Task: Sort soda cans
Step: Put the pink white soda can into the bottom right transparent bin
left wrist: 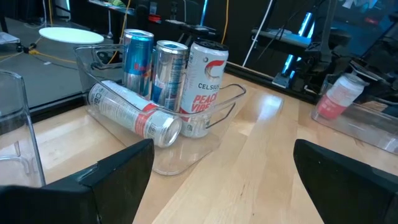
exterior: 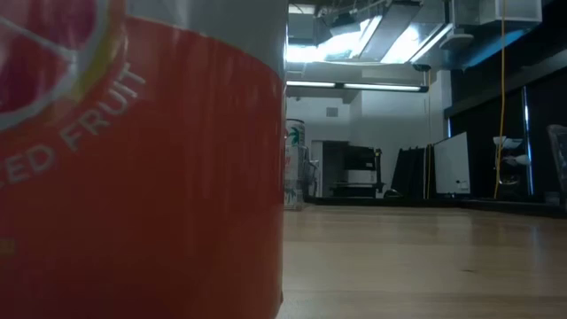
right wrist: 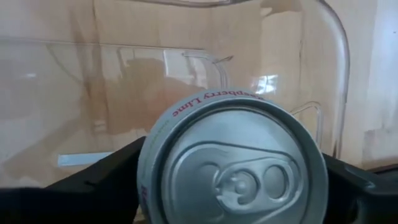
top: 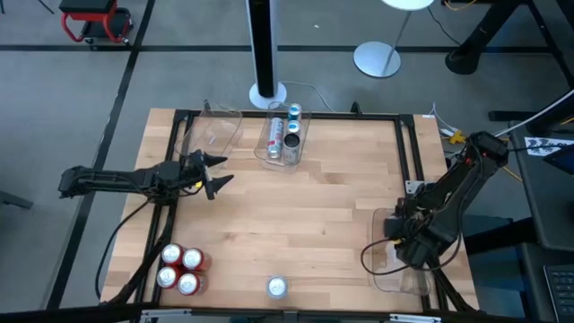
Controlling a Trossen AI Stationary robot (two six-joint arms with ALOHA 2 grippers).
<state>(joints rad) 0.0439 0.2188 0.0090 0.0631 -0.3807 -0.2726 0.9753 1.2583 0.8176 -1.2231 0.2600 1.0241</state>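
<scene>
The right tool (right wrist: 230,186) was down inside a clear bin (right wrist: 323,56) with a can (right wrist: 233,162) standing upright between its fingers — whether it gripped the can, I could not tell. The bin walls stood close around. The left tool (top: 215,172) hung wide open and empty, with the far bin (left wrist: 186,149) of cans ahead of it.

Overhead, table-level, two wrist close-ups.

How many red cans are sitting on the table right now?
5 red cans: 4 clustered upright at the table's near left corner, and one alone at the near edge. More cans sit in the far clear bin.
</scene>
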